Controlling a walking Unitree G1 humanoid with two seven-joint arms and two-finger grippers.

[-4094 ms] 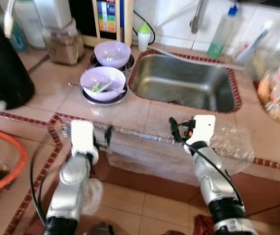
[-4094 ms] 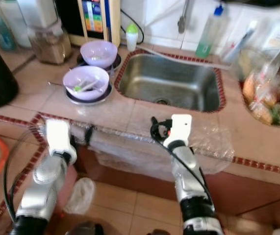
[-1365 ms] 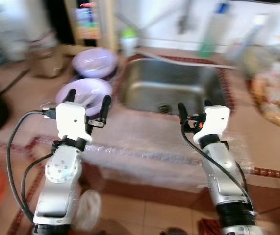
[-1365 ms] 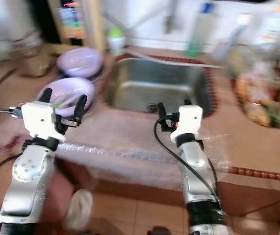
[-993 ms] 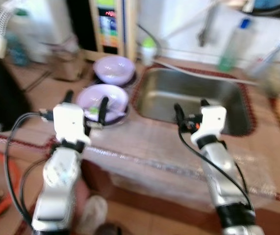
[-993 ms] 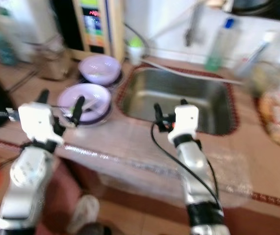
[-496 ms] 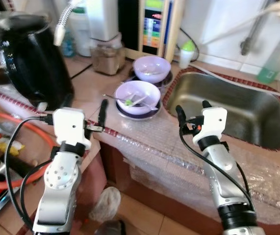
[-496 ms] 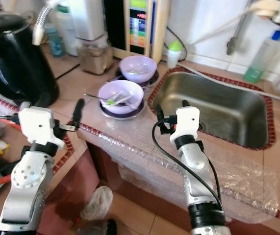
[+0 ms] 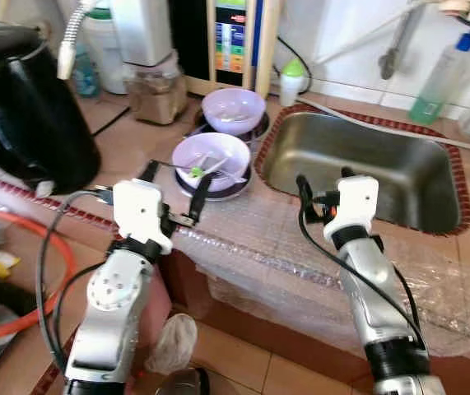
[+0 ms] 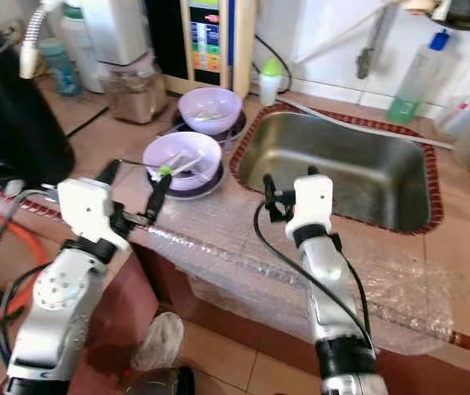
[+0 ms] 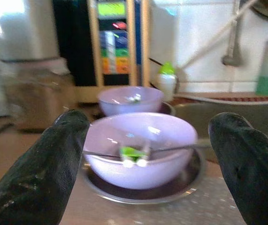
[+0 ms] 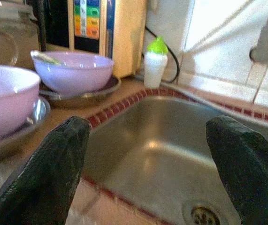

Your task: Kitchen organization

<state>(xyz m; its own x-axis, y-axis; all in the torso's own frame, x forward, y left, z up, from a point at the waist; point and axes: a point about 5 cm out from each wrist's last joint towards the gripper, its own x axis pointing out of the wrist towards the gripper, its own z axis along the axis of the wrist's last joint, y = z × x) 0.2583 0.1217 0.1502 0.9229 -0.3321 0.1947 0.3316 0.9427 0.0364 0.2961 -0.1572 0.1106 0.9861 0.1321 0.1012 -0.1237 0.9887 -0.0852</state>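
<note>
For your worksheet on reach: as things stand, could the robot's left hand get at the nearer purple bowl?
Probably yes. The left hand is open and aimed at the nearer purple bowl, which the left wrist view frames between the fingers. Nothing stands between them; only utensils lie inside the bowl.

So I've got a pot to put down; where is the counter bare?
Bare tile lies between the black kettle and the near purple bowl. The sink basin is empty. The back edge, by the jar and far bowl, is crowded.
</note>
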